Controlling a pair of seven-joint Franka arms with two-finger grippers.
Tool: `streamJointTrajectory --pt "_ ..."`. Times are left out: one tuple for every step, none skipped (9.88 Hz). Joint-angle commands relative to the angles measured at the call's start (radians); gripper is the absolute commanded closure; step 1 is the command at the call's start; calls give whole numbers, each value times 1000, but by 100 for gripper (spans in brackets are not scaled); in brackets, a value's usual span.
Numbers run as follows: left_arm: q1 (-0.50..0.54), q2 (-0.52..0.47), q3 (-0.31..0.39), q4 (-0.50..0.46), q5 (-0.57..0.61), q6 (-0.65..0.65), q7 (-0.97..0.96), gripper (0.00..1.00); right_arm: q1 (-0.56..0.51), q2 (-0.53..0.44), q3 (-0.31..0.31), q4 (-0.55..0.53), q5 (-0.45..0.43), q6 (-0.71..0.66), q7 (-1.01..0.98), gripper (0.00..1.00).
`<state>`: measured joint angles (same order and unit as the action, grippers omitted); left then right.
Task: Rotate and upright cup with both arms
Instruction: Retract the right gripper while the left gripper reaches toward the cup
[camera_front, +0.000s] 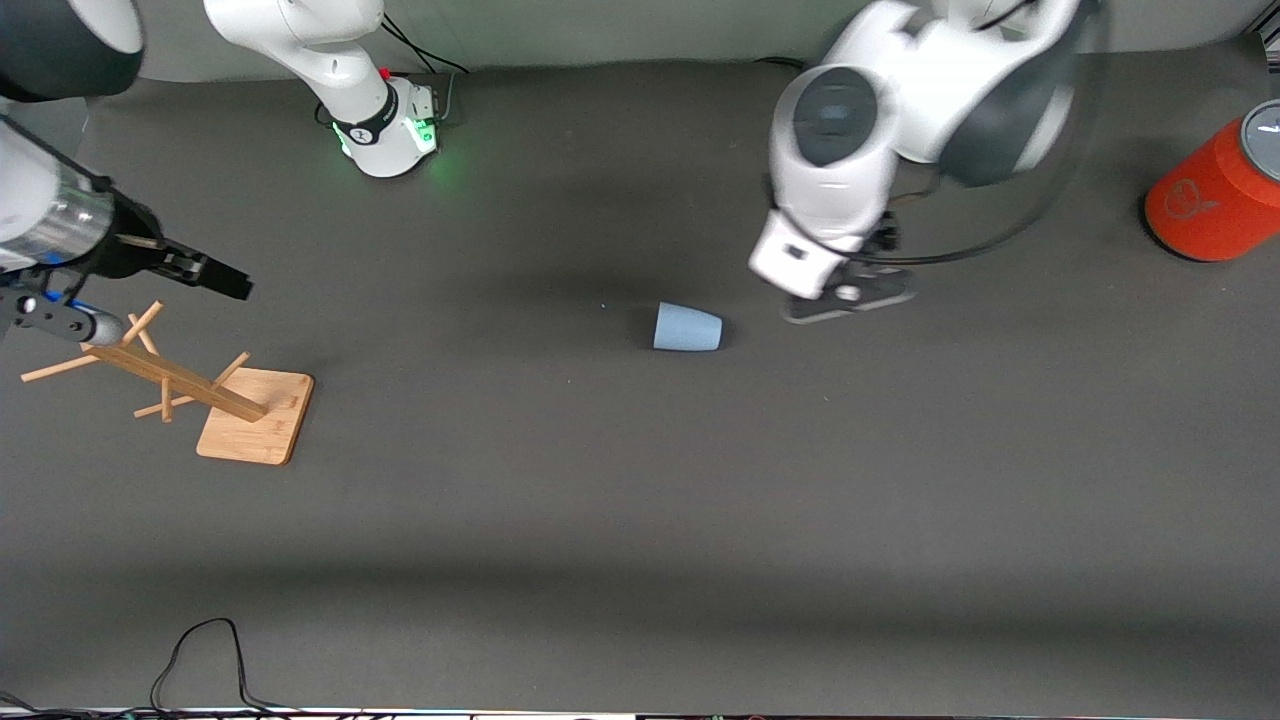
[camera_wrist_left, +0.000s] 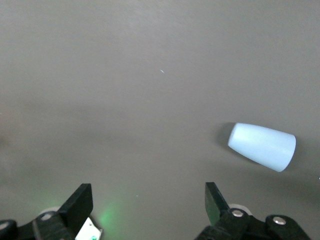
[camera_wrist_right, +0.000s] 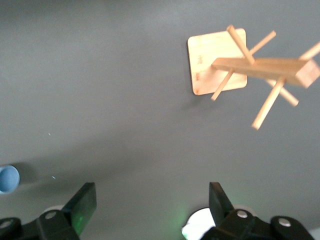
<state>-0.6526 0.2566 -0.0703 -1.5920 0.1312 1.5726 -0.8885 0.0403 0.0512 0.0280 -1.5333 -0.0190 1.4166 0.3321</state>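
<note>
The pale-blue cup (camera_front: 688, 328) lies on its side on the dark table, near the middle, with its wider end toward the right arm's end. My left gripper (camera_front: 848, 298) hangs well up over the table just beside the cup, toward the left arm's end, apart from it. In the left wrist view the left gripper (camera_wrist_left: 148, 192) is open and empty, and the cup (camera_wrist_left: 262, 146) lies off to one side of the jaws. My right gripper (camera_front: 225, 280) is up over the wooden rack, open and empty (camera_wrist_right: 152, 192). The cup's mouth shows in the right wrist view (camera_wrist_right: 8, 179).
A wooden peg rack (camera_front: 170, 380) on a square board (camera_front: 255, 415) stands toward the right arm's end; it also shows in the right wrist view (camera_wrist_right: 250, 65). A large orange can (camera_front: 1215, 195) stands at the left arm's end. A black cable (camera_front: 200, 650) lies at the table's near edge.
</note>
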Motion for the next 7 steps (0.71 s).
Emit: streamJointTrajectory --pt "-160 111 20 23 92 36 -137 0 6 -28 -55 -31 -18 63 -211 0" --pt "-209 180 20 65 126 37 -194 0 6 -28 -72 -39 -18 97 -285 0" --pt "-240 264 20 132 137 37 -246 0 6 -31 -79 -51 -16 126 -324 0" --pt "-292 345 20 203 163 35 -282 0 7 -36 -94 -65 -9 163 -373 0" --pt "-326 410 20 261 194 36 -327 0 9 -46 -97 -83 -7 204 -404 0" --pt "-343 464 20 303 236 40 -360 0 10 -59 -97 -100 -7 223 -407 0" --pt "-361 522 20 344 281 40 -392 0 12 -60 -99 -102 -6 222 -404 0"
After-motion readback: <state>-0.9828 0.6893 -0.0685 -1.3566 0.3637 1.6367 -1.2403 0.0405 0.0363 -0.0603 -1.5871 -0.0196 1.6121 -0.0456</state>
